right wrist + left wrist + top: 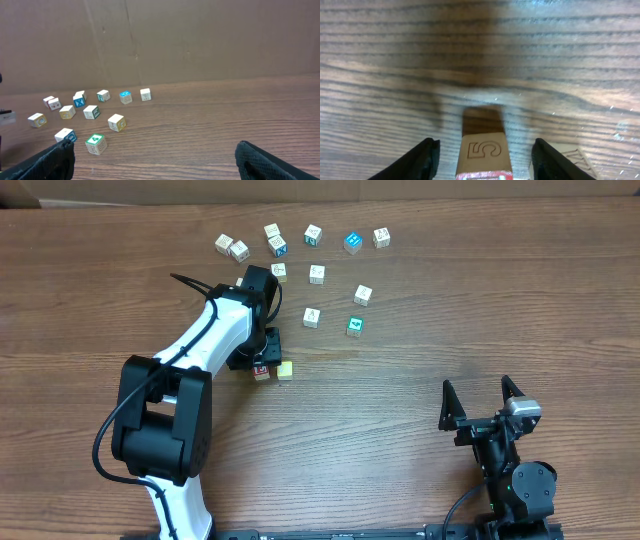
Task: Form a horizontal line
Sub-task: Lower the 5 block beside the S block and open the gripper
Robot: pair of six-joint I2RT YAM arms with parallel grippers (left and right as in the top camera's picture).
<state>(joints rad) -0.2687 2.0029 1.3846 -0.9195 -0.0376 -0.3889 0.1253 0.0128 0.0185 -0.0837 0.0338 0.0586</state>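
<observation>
Straddling a red-topped cube (484,156), the left end effector (486,147) stands parted. Its 2 dark fingers (422,161) leave a strip of bare wood on either side of the block, so from where I stand it grips nothing. That cube sits on the counter (400,450) just beside a pale yellow cube (285,369). These 2 make the start of the horizontal line (266,371), left of the counter's middle and below the scatter. A teal-green cube (354,326) lies well apart, up to the right, among loose white cubes (312,316) and a blue cube (352,242). The right end effector (478,386) hangs wide open over bare counter near the front edge, holding nothing.

These look like small wooden blocks: light, stiff and hard to crush. Their flat, smooth faces could slide or twist if nudged off-centre. I would take each by 2 opposite side faces, squarely and low, so it sets down against its neighbour without knocking the row askew.

A carved "5" reads plainly on the side of the red-topped cube in the left wrist view. The block at its right shows part of a character I cannot make out. The white mark on the red top is too small to read from overhead. In the right wrist view a blue-faced block (79,102) seems to carry an "X". I see no brand anywhere.
</observation>
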